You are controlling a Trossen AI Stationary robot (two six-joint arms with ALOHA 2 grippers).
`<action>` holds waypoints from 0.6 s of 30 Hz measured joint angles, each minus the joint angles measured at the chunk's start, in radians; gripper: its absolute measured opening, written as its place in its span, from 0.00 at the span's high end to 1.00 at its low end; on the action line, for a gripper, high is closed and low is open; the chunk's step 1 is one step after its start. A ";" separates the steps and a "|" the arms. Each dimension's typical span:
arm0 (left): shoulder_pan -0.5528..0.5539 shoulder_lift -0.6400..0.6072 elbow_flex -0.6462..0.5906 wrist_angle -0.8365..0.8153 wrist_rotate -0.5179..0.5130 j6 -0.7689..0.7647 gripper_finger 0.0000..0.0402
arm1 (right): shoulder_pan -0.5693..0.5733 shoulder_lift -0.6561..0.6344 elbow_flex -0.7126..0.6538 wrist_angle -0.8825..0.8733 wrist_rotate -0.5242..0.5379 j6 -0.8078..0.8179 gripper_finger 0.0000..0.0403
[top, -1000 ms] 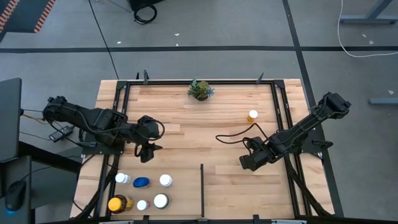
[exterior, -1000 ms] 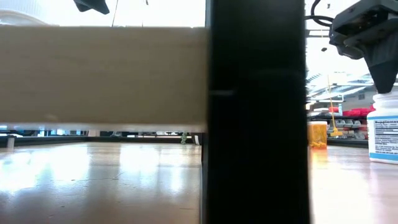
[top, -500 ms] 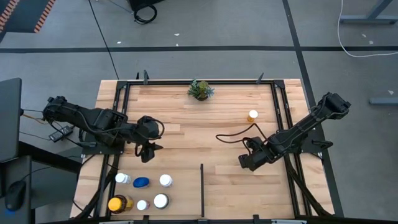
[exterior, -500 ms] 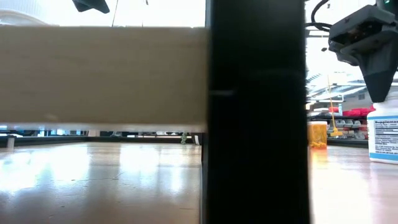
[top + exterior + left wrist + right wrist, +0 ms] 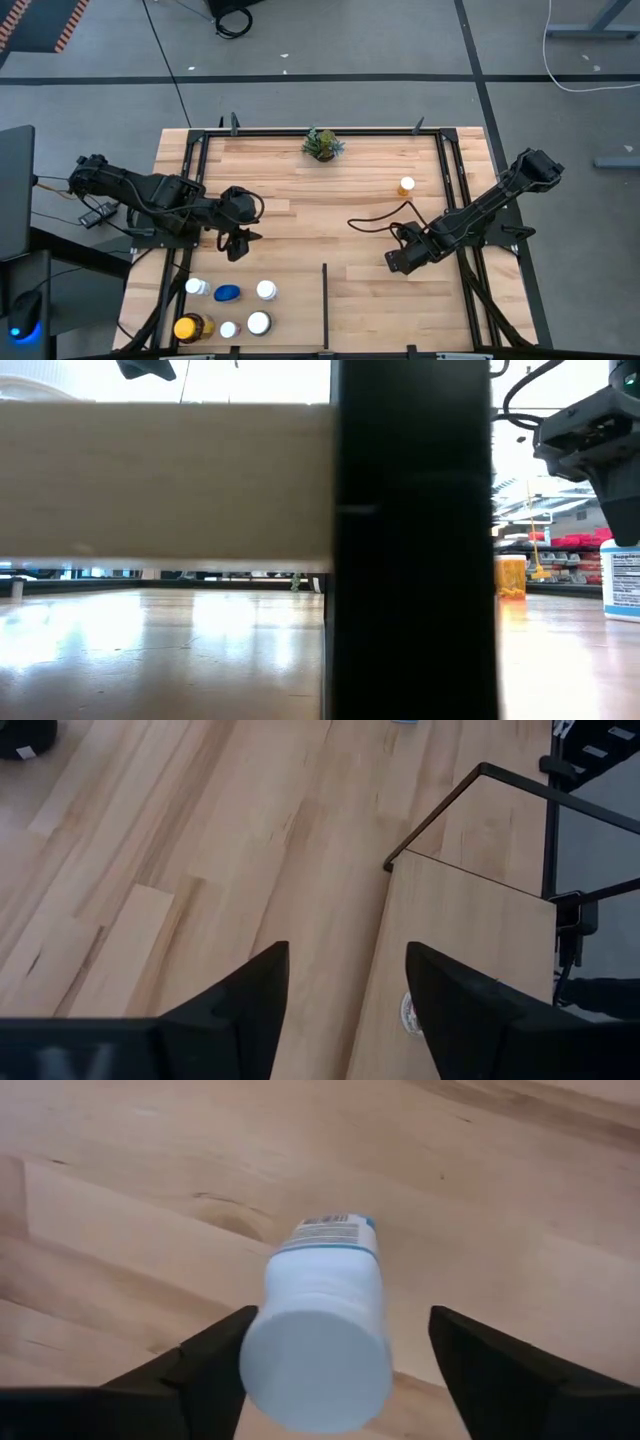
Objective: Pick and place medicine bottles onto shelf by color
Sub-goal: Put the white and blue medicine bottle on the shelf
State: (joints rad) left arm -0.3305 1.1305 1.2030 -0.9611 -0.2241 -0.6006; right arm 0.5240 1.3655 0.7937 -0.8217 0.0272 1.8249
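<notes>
A white bottle (image 5: 318, 1320) with a white cap and a blue-edged label stands upright on the wood at the table's right middle. It also shows in the low view (image 5: 626, 578). My right gripper (image 5: 340, 1365) is open, its fingers on either side of the cap; in the high view (image 5: 397, 262) it hides the bottle. My left gripper (image 5: 237, 246) is open and empty over bare wood at the left; its wrist view (image 5: 345, 1005) shows mostly planks. An orange bottle (image 5: 406, 186) stands at the far right. Several bottles (image 5: 228, 308), one blue (image 5: 227, 293) and one amber (image 5: 190, 327), stand at the near left. My right gripper comes at the white bottle from above. One finger (image 5: 215, 1360) stands right against the side of the cap (image 5: 255, 1355), and I cannot tell whether it touches. The other finger (image 5: 500, 1370) is clear of the cap. The bottle stands on the table.
A small green potted plant (image 5: 322, 143) stands at the far edge's middle. Thin black rails (image 5: 190, 170) bound the wood, and a short black divider bar (image 5: 324, 300) runs in from the near edge. A cable (image 5: 375, 220) lies beside the right arm.
My right gripper has gone down over the white bottle and a little toward the table's right edge. In the low view the bottle stands slightly farther that way than before. My left arm has kept still.
</notes>
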 joint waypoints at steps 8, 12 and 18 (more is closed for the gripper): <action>0.000 0.000 0.000 0.000 0.000 -0.017 0.49 | 0.000 0.000 0.000 0.000 0.002 -0.016 0.48; 0.000 0.000 0.000 0.000 0.000 -0.019 0.49 | 0.000 0.000 0.000 0.000 0.001 -0.031 0.55; 0.000 0.000 0.000 0.000 0.000 -0.021 0.49 | -0.012 0.000 0.020 0.014 0.002 -0.032 0.54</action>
State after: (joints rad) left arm -0.3305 1.1305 1.2030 -0.9615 -0.2241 -0.6221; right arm 0.5119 1.3659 0.8137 -0.8073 0.0294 1.7928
